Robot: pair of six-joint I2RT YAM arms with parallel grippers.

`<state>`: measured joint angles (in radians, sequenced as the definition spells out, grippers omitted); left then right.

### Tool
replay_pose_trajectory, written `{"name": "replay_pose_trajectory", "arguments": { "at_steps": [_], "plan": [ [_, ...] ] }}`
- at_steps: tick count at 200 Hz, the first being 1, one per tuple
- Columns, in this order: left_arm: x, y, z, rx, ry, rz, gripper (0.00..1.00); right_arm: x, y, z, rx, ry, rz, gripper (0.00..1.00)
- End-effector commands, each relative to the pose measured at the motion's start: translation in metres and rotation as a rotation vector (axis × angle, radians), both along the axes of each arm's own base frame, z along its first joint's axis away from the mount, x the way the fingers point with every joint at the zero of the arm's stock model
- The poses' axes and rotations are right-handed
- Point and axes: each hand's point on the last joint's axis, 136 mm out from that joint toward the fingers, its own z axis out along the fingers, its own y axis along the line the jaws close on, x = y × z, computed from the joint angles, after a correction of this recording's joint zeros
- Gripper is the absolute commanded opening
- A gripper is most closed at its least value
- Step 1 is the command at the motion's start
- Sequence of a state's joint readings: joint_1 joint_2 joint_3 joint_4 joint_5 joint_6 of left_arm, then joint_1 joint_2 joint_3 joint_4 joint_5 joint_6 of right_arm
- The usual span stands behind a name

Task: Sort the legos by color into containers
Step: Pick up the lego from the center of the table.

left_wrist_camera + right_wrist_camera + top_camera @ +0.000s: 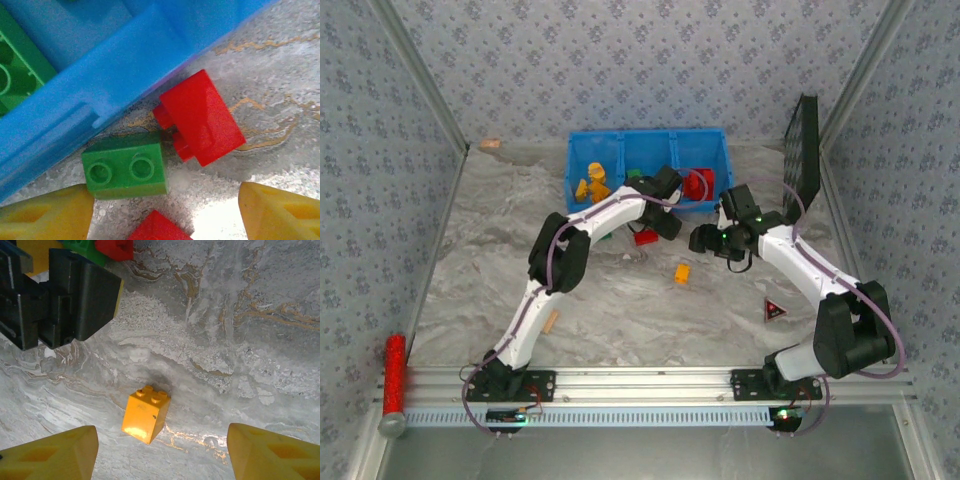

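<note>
While the left tool [165, 212] gapes over a red lego [202, 117], the right tool [160, 452] gapes over an orange lego [146, 413]

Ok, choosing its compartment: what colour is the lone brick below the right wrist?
Orange-yellow brick; right wrist view shows it best.

Left wrist view: the blue bin [100, 95] runs off the top and left edges; a green brick [20, 65] inside it and a red brick [159, 228] outside it are cropped. Top view: the left arm [620, 210] covers part of its middle compartment [648, 150].
</note>
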<state>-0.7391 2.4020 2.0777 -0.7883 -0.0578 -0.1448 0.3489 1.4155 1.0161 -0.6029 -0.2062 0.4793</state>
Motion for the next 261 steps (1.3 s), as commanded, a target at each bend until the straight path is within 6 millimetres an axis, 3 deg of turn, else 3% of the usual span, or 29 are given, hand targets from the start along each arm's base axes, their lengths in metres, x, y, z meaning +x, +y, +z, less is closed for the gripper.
{"name": "replay_pose_trajectory", "arguments": {
  "at_steps": [1, 45, 117, 188, 228, 261],
  "plan": [
    [0.005, 0.004, -0.005, 0.016, -0.005, 0.043, 0.73, -0.003, -0.006, 0.006, -0.015, 0.004, -0.009, 0.7],
    [0.011, 0.015, -0.015, 0.051, -0.047, 0.091, 0.66, -0.004, -0.008, 0.005, -0.016, 0.016, -0.01, 0.7],
    [0.027, 0.012, -0.013, 0.013, -0.116, 0.143, 0.5, -0.005, -0.006, 0.003, -0.008, 0.033, -0.002, 0.7],
    [0.033, 0.026, -0.017, 0.04, -0.133, 0.21, 0.33, -0.006, -0.005, 0.0, -0.013, 0.053, 0.015, 0.7],
    [0.028, 0.035, -0.015, 0.055, -0.122, 0.228, 0.29, -0.002, 0.0, -0.004, -0.005, 0.065, 0.03, 0.7],
    [0.01, 0.044, -0.011, 0.042, -0.086, 0.231, 0.26, 0.003, 0.004, -0.01, 0.003, 0.07, 0.042, 0.7]
  ]
}}
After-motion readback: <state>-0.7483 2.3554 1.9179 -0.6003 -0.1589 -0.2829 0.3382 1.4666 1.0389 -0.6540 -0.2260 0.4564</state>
